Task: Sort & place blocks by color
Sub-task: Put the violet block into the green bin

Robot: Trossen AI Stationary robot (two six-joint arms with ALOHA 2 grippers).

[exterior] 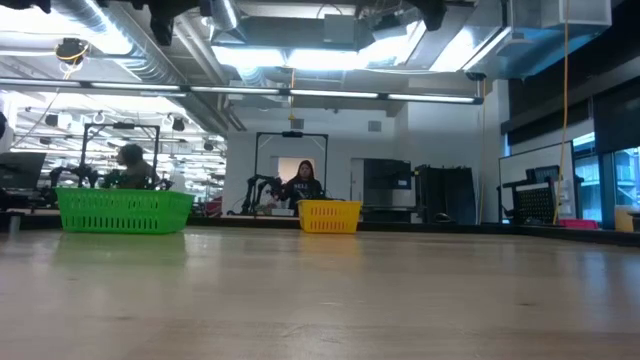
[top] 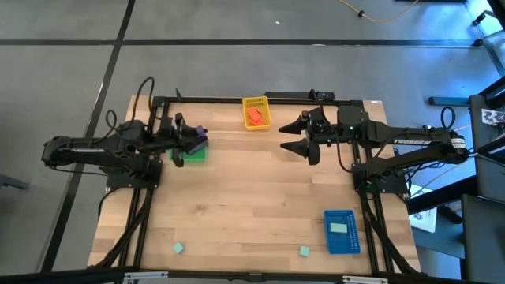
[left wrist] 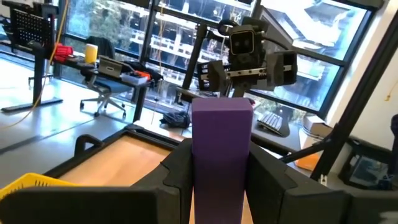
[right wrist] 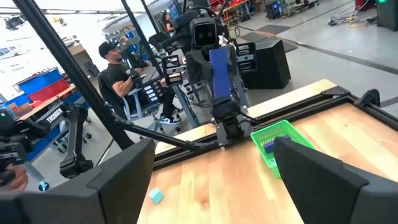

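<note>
Jaws of your left gripper (top: 197, 142) pinch the tall purple plastic block (left wrist: 221, 155) above the green perforated tray (top: 192, 155), left of centre; your right gripper (top: 296, 136) stands spread, empty.

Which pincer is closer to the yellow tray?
The right pincer. It hangs open just beside the yellow tray, toward the right arm's side. The left pincer is farther off over the green tray, shut on a purple block.

White "TROSSEN" lettering runs along the dark forearm of the right robot arm (top: 417, 143) in high view. Same word, white on dark arm link (right wrist: 53, 114), in right wrist view. No other legible txt.
</note>
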